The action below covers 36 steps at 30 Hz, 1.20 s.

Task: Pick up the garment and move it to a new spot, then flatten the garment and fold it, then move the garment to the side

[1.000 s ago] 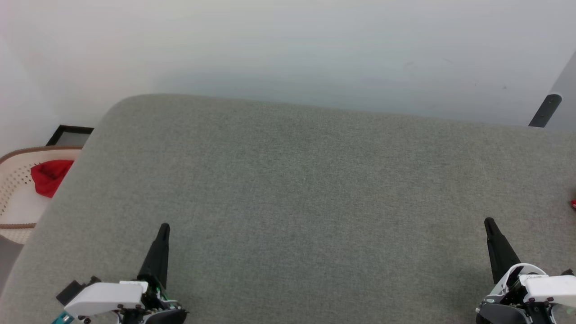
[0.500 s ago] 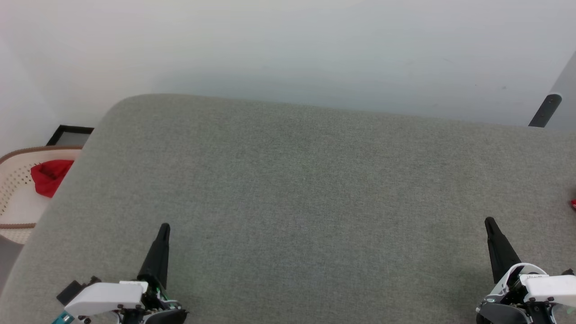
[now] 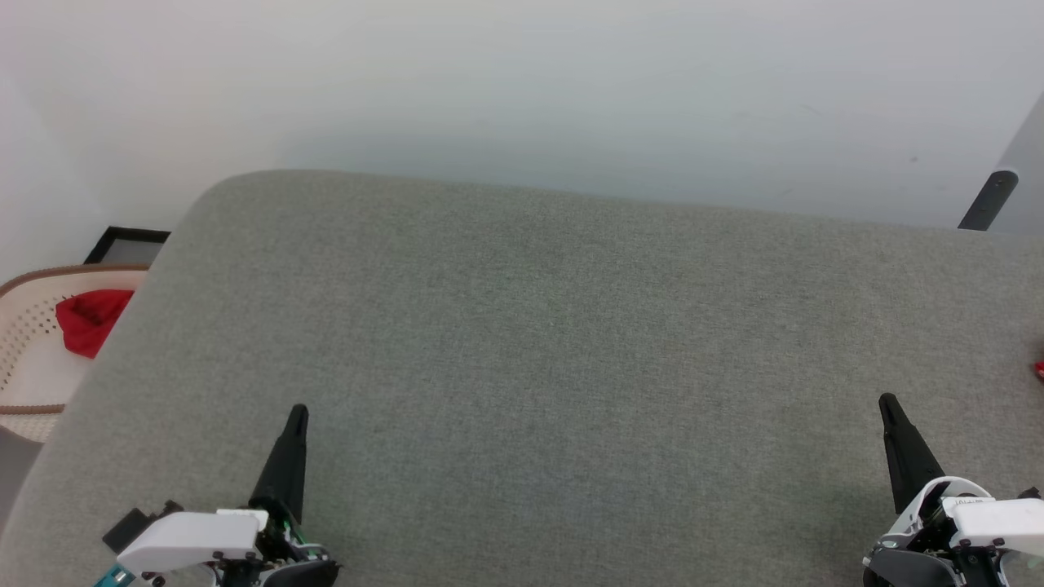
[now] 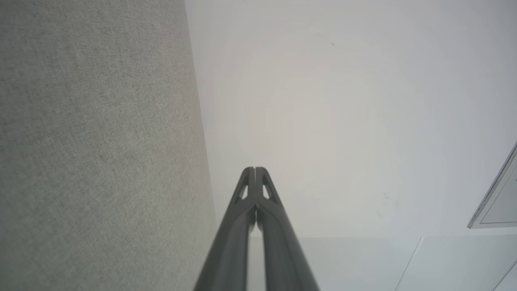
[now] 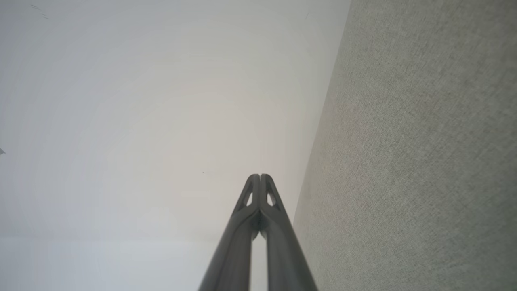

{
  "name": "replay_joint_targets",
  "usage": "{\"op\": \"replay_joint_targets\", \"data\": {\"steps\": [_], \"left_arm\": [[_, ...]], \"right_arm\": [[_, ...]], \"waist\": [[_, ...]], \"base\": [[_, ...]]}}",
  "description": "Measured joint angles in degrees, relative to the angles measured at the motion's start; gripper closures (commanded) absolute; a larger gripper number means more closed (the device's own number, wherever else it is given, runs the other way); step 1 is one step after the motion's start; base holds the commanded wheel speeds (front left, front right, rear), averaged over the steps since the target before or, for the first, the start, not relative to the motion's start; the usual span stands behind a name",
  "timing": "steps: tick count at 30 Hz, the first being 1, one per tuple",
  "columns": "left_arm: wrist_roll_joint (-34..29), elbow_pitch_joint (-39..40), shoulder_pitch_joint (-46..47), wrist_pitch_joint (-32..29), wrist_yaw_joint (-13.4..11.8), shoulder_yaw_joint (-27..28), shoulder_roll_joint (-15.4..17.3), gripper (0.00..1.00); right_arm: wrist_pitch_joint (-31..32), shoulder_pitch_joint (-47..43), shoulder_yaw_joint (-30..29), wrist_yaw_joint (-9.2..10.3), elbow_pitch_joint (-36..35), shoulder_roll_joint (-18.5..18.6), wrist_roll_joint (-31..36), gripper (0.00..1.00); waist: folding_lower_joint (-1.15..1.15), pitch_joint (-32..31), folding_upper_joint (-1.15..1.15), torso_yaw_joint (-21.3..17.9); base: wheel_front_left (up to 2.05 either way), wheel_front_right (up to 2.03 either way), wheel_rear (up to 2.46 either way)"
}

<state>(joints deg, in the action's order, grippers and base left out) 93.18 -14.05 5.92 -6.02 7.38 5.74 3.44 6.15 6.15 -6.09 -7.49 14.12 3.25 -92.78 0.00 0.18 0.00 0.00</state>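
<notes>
Cushion [image 3: 555,326] lies under left gripper [image 3: 298,411] and right gripper [image 3: 886,400] (both closed), pointing forward.

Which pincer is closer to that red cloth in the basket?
Left. The left pincer is over the left of the grey surface, the red cloth off that side in the basket. The right pincer is far across, at the right.

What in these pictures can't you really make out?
Head view, red cloth in the basket: partly hidden behind the grey cushion; any lettering untellable.
Head view, red scrap: cut off by the right edge; cannot identify it.
Head view, dark bar: lower end hidden by the cushion.
</notes>
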Motion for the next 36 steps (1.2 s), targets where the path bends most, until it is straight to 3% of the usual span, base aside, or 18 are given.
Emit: {"op": "replay_joint_targets", "data": {"steps": [36], "left_arm": [[-0.40, -0.01, 0.02, -0.10, 0.00, 0.31, -0.21, 1.00]], "right_arm": [[0.18, 0.00, -0.18, 0.01, 0.01, -0.12, 0.12, 1.00]], "waist": [[0.00, 0.00, 0.00, 0.00]], "base": [[0.00, 0.00, 0.00]]}}
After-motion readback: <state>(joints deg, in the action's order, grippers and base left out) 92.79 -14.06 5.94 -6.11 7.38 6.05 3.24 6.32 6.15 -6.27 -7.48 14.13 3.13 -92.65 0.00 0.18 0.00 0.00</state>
